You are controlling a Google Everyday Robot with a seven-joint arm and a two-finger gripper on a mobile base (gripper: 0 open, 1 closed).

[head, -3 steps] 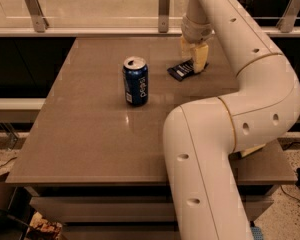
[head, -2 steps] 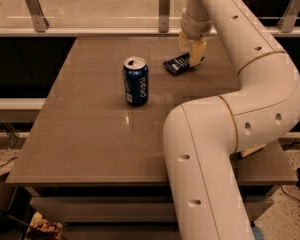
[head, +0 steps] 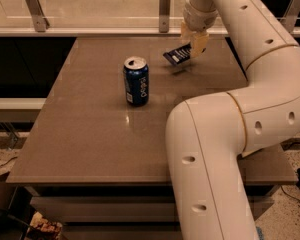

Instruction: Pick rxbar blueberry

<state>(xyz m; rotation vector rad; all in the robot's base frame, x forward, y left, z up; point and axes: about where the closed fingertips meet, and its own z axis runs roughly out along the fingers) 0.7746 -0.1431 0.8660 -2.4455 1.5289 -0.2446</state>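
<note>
Camera view — claw (head: 192, 47) pinching rxbar blueberry (head: 176, 56), aloft

one can (head: 136, 81), one bar (head: 176, 56) in one gripper (head: 192, 46)

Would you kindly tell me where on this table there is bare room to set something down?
The broad patch between the soda can and the table's left and front edges is bare, as is the far-left corner behind the can. It is crowded at the far right, where the gripper holds the rxbar blueberry; the arm hides the front right.
</note>
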